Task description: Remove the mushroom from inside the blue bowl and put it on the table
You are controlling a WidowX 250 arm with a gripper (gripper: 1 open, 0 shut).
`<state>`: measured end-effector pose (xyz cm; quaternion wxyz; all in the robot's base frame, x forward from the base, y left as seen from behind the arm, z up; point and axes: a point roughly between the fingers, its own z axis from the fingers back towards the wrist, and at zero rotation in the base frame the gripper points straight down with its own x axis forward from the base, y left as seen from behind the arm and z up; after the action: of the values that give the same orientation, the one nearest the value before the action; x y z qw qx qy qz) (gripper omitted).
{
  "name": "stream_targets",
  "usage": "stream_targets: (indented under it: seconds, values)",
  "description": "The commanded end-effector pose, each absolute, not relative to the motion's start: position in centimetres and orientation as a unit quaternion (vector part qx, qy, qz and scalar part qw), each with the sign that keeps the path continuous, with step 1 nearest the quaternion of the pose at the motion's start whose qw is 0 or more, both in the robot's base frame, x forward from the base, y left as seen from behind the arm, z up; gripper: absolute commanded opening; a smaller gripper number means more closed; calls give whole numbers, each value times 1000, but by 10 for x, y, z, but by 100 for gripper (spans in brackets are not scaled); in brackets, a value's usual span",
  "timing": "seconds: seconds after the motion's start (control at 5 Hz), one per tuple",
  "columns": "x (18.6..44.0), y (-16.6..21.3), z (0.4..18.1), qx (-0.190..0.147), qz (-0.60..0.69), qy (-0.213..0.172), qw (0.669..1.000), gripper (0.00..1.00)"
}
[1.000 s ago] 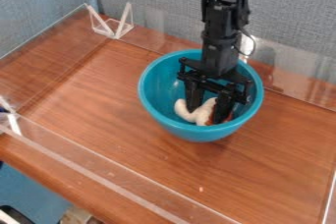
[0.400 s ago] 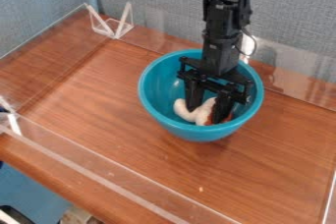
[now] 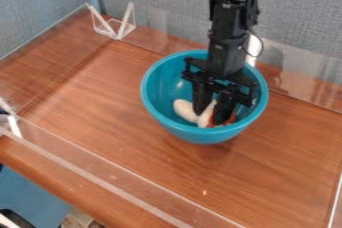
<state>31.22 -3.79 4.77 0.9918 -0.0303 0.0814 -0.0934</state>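
Note:
The blue bowl (image 3: 160, 100) sits on the table (image 3: 80, 87), right of centre. The mushroom (image 3: 189, 110) lies at the bottom of the bowl; its cream stem shows on the left and a bit of its orange-brown cap by the fingers. My gripper (image 3: 217, 110) reaches straight down into the bowl on a black arm. Its dark fingers (image 3: 205, 102) stand close together over the mushroom and hide its middle. Whether they press on it is hidden.
Low clear acrylic walls (image 3: 94, 177) edge the table at the front and sides. A small white wire stand (image 3: 114, 20) sits at the back left corner. Bare wood lies left of and in front of the bowl.
The fingers have drawn closer together around the mushroom. The arm has shifted slightly to the right. The bowl has stayed put, but the mushroom has shifted slightly.

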Motion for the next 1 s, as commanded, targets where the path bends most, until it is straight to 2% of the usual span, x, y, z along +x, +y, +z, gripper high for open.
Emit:
stream_targets:
  seconds: [0.0,0.2,0.6,0.8]
  values:
    - [315,-46,78,-25,-115,44,992,0]
    - [313,-51,92,-20,-125,35,991,0]
    - [304,-81,140,-2,-180,-7,984,0]
    - [297,-112,135,-5,-224,-10,975,0]
